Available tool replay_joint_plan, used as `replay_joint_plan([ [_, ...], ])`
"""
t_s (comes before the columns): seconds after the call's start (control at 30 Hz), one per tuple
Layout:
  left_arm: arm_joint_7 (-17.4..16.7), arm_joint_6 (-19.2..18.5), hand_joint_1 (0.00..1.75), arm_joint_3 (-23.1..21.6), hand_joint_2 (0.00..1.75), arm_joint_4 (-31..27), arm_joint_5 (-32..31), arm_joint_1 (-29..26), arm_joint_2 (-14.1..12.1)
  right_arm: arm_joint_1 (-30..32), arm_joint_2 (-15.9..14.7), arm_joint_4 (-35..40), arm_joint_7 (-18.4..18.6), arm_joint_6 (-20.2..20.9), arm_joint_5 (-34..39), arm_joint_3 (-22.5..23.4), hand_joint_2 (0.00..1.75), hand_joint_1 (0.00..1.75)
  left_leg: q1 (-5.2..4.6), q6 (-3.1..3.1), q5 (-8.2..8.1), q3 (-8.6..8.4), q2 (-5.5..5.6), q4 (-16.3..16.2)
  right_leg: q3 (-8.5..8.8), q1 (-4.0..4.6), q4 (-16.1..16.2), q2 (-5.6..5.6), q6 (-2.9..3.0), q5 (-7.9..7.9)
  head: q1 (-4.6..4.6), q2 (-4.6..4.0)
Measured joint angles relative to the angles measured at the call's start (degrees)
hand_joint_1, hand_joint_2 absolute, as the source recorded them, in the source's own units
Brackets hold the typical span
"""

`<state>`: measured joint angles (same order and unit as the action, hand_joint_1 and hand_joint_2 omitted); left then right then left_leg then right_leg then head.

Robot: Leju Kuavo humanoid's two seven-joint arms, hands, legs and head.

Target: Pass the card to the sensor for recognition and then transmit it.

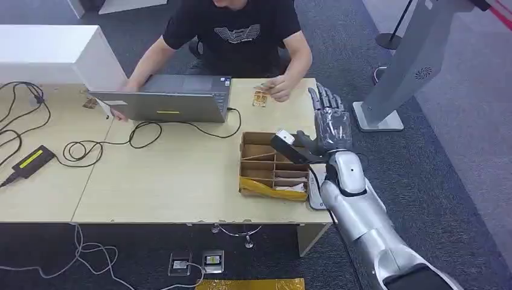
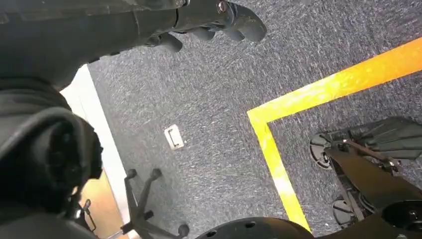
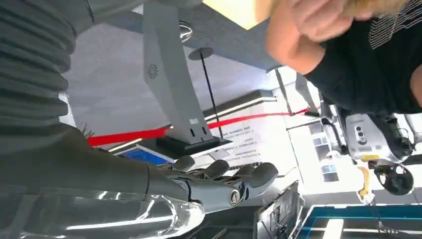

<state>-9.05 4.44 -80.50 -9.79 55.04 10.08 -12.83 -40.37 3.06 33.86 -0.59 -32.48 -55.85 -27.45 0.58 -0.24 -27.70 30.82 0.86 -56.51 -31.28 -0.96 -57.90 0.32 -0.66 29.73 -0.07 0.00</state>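
In the head view, the right hand (image 1: 329, 121) is standing raised beside the worktop (image 1: 169, 181), fingers (image 1: 322, 98) apart and straight, holding nothing. The card (image 1: 260, 98) is lying by the person's hand (image 1: 279, 88); its direction is too small to tell. In the left wrist view, the left hand (image 2: 219, 20) is hanging over the floor (image 2: 214, 99), fingers curled on nothing. In the right wrist view, the right hand's fingers are pointing outward, empty.

I see a pale wooden counter (image 1: 181, 181) in my head view. A grey laptop (image 1: 166, 99) sits open near its far edge, with a black cable (image 1: 139, 130) looping from it across the top. A black adapter with a yellow label (image 1: 29, 162) lies toward the left end among more dark cables. A brown cardboard divider box (image 1: 272, 166) rests near the right end, yellow tape along its near side. A small card (image 1: 260, 98) lies at the far edge, just beside the person's hand (image 1: 279, 87).
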Motion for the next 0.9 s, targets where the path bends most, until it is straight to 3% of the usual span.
replay_joint_plan([
  [0.17, 0.00, 0.02, 0.00, -0.13, 0.00, 0.00, 0.74, -0.01, 0.09, -1.10, -1.47, -0.04, 1.40, 4.29, -1.95, 1.18, 1.75, 0.00, -0.01, 0.00, 0.00, -0.02, 0.00, -0.02, -0.03, -0.01, 0.01, 0.00, -0.01, -0.01, 0.00, 0.00],
  [0.23, -0.02, 0.02, 0.00, -0.13, 0.00, 0.00, 1.36, -0.05, 0.09, -2.13, -3.63, -0.09, 1.68, 7.52, -3.23, 1.99, 1.75, 0.00, -0.02, 0.00, 0.00, -0.01, 0.00, -0.08, -0.04, -0.02, 0.01, 0.00, -0.03, -0.02, -0.02, 0.00],
  [0.27, -0.02, 0.04, 0.00, -0.13, 0.00, 0.00, 1.71, -0.05, 0.09, -2.76, -5.14, -0.18, 1.40, 9.17, -3.08, 2.65, 0.00, 0.00, -0.03, 0.00, 0.00, 0.00, 0.03, -0.11, -0.03, -0.04, 0.01, -0.05, -0.03, -0.03, -0.02, 0.00],
  [0.43, -0.61, 0.20, 0.00, -0.13, 0.00, 0.22, 3.08, -0.43, -0.13, -7.43, -13.23, -2.97, -1.34, 20.51, 7.09, 8.70, 0.00, 0.00, -0.05, 0.03, -0.01, 0.15, 0.14, -0.30, -0.05, -0.06, 0.02, -0.21, -0.11, -0.07, 0.02, 0.00],
  [0.57, -0.81, 0.20, 0.00, -0.13, 0.00, 0.28, 3.52, -0.42, -0.53, -9.58, -19.55, -5.58, 0.15, 27.70, 19.18, 14.65, 0.00, 0.00, -0.07, 0.08, -0.05, 0.26, 0.07, -0.42, -0.13, -0.10, 0.06, -0.19, -0.19, -0.12, 0.00, 0.00],
  [0.7, -0.81, 0.00, 0.00, -0.13, 0.00, 0.28, 4.11, -0.66, -0.74, -9.85, -27.20, -8.66, 2.95, 29.16, 29.41, 22.39, 0.00, 0.00, -0.07, 0.11, -0.07, 0.40, 0.26, -0.47, -0.17, -0.09, 0.07, -0.32, -0.19, -0.11, 0.07, 0.00],
  [0.9, 0.00, 0.33, 0.00, -0.13, 0.00, 0.28, 5.33, -0.58, -0.87, -4.84, -35.15, -12.24, 4.94, 27.84, 35.26, 31.78, 0.00, 0.00, -0.05, 0.28, -0.19, 0.36, 0.07, -0.46, -0.19, -0.06, 0.08, -0.22, -0.20, -0.10, -0.04, 0.00],
])
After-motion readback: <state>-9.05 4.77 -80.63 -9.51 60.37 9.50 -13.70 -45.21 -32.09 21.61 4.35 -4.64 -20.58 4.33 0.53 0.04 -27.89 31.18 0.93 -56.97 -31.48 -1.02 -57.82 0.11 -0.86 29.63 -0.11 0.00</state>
